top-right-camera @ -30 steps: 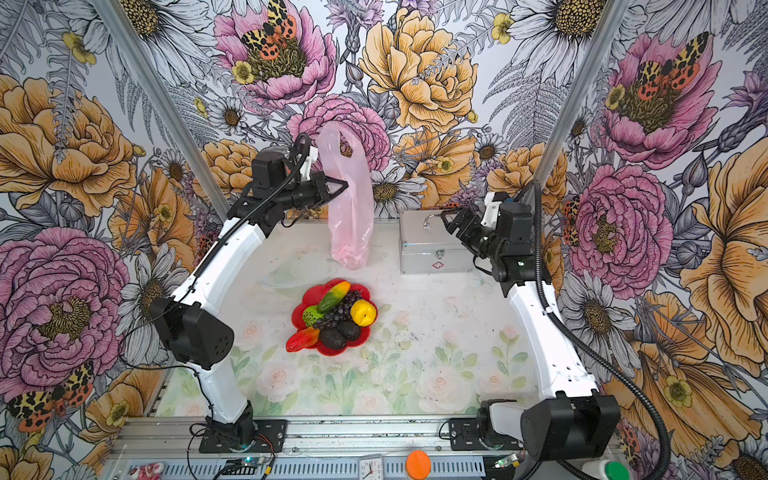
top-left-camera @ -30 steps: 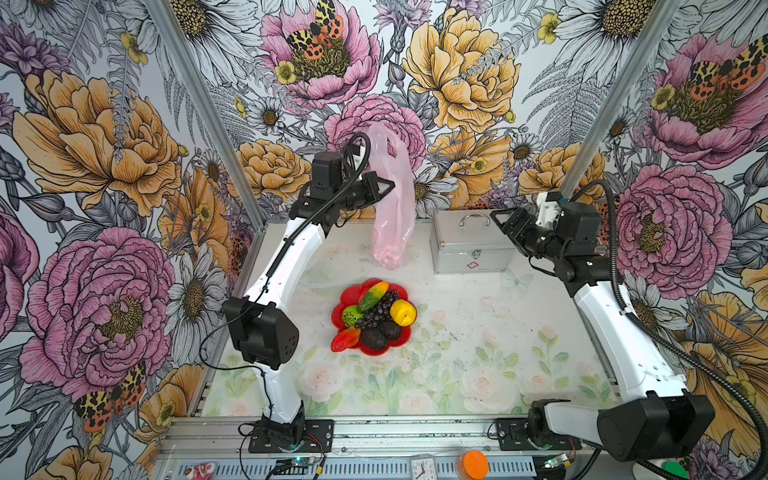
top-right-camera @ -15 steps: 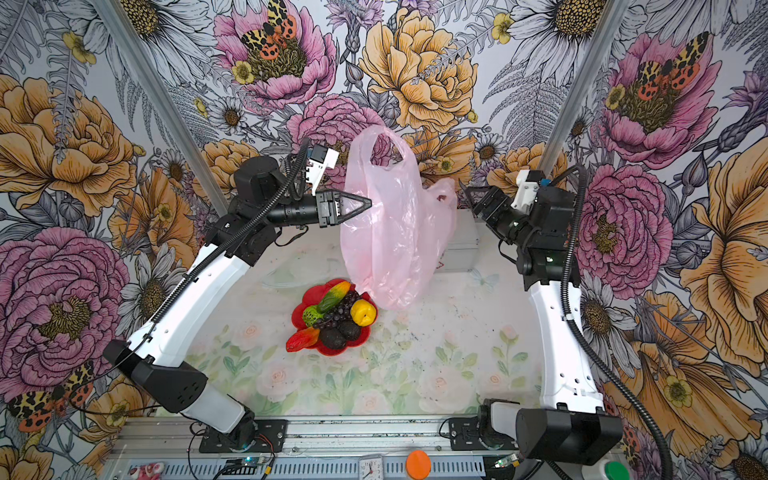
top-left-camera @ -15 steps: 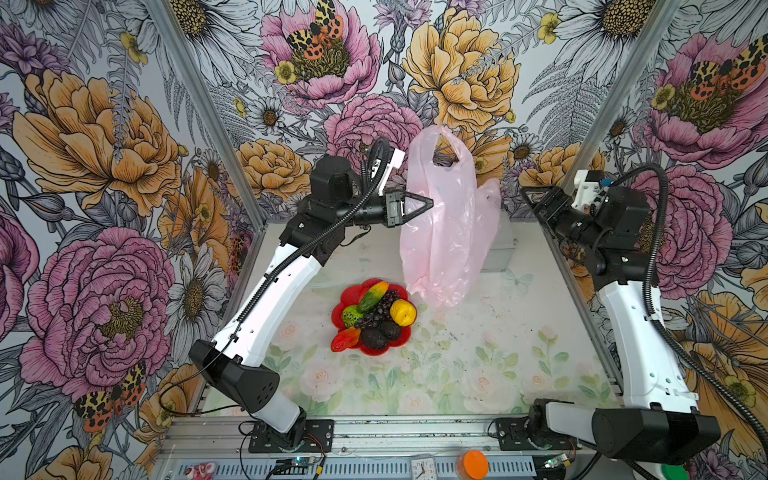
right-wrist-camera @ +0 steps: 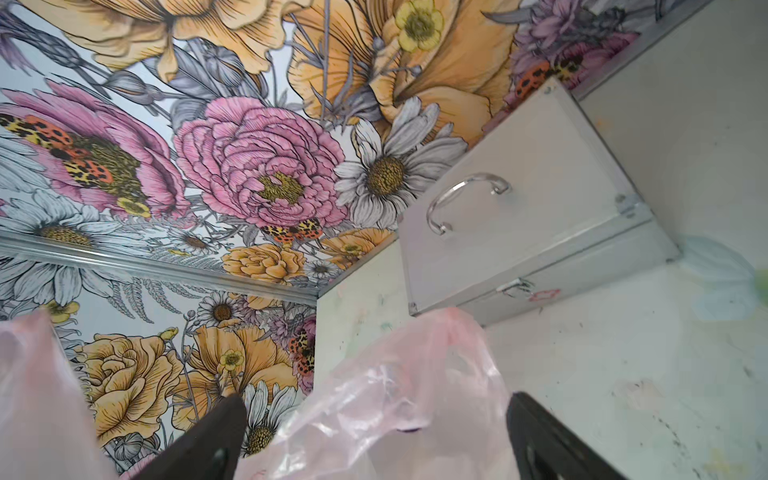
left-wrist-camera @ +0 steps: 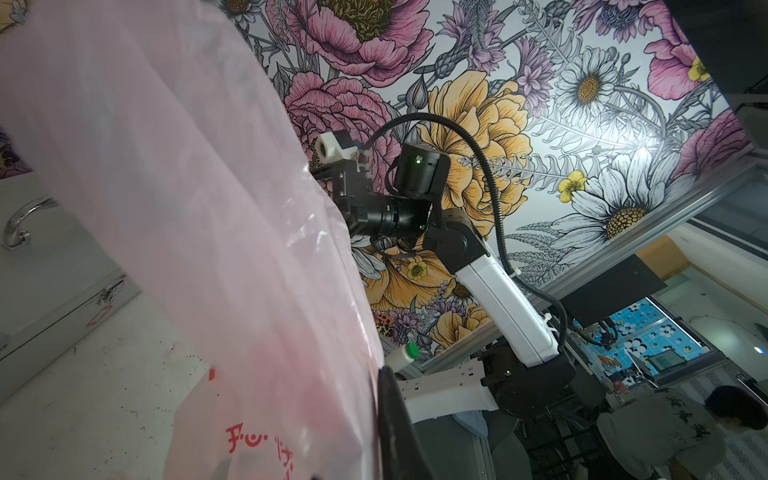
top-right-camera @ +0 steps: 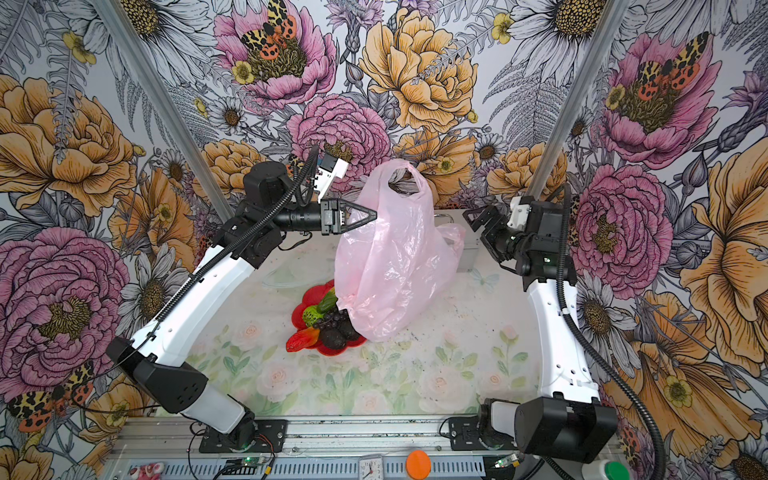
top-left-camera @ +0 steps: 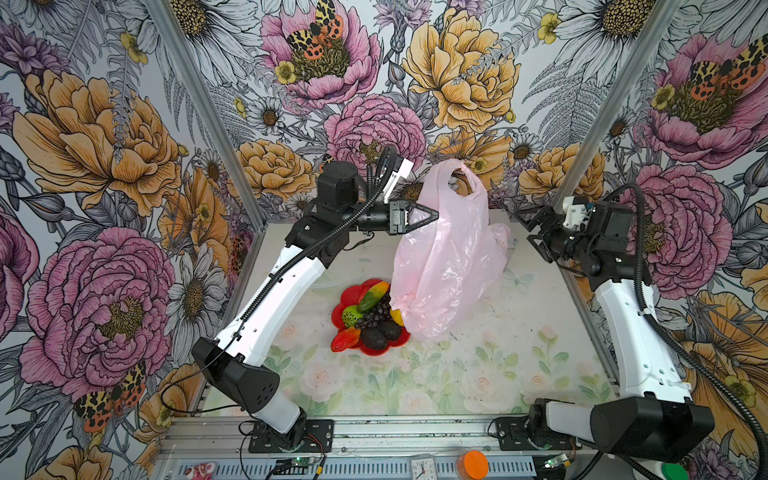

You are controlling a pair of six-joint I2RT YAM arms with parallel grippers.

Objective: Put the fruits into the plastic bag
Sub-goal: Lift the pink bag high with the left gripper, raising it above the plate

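**A:** Where is the thin, translucent pale-pink plastic bag (top-left-camera: pixel 446 266)?

**B:** It hangs from the left gripper (top-left-camera: pixel 434 215), whose jaws are pinched tight on its upper edge just under 1 handle loop. Its bottom hangs in the air above the table, in the top views hiding the 3 o'clock edge of the red flower-shaped plate (top-left-camera: pixel 348 293). The small toy fruits (top-left-camera: pixel 374 321) lie piled on that plate.

**A:** And the right gripper (top-left-camera: pixel 528 226)?

**B:** Its jaws are spread wide and hold nothing. Only the right wrist view shows the bag's other handle lobe lying between its black fingers (right-wrist-camera: pixel 216 432).

**A:** The silver metal case (right-wrist-camera: pixel 523 216)?

**B:** It is plain in both wrist views, at 1 o'clock from the plate. In both top views the bag hides nearly all of it. The left wrist view alone shows the bag's red print (left-wrist-camera: pixel 257 440).

**A:** Surroundings?

**B:** The pale flower-printed tabletop (top-left-camera: pixel 457 382) is speckled with dark marks. The walls are papered with big pink and orange blooms.
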